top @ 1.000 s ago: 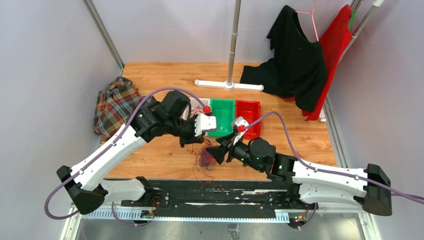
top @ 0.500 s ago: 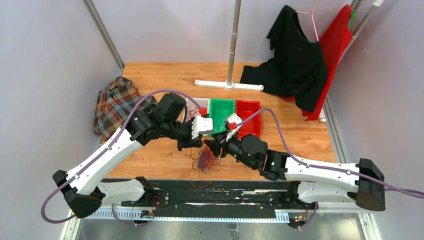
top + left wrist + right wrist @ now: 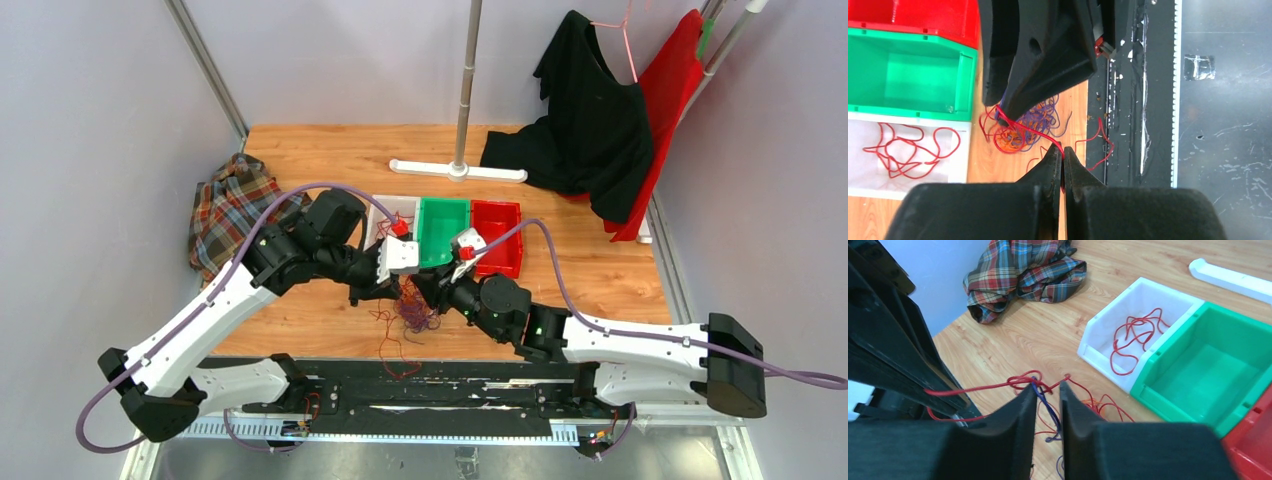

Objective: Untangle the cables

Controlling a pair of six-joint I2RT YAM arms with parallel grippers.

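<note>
The cables (image 3: pixel 411 312) are a small clump of red, orange and purple wires on the wooden table between my two grippers. My left gripper (image 3: pixel 1063 152) is shut on a single red cable (image 3: pixel 1028 129), which runs taut from its tips back into the clump (image 3: pixel 1023 125). My right gripper (image 3: pixel 1047 387) reaches into the clump from the other side. Its jaws stand a narrow gap apart, with a purple strand (image 3: pixel 1048 407) and a red knot (image 3: pixel 1024 380) between the tips. In the top view, the left gripper (image 3: pixel 390 290) and right gripper (image 3: pixel 426 290) almost meet.
Three bins stand just behind the clump: white (image 3: pixel 384 204) holding a loose red cable (image 3: pixel 1133 337), green (image 3: pixel 443 206) and red (image 3: pixel 497 208). A plaid cloth (image 3: pixel 228 212) lies at left. A pole stand (image 3: pixel 458 170) and a black garment (image 3: pixel 590 130) are at the back.
My right gripper has barely moved, and its jaws have narrowed. The left gripper has shifted slightly left, still pinching the red cable.
</note>
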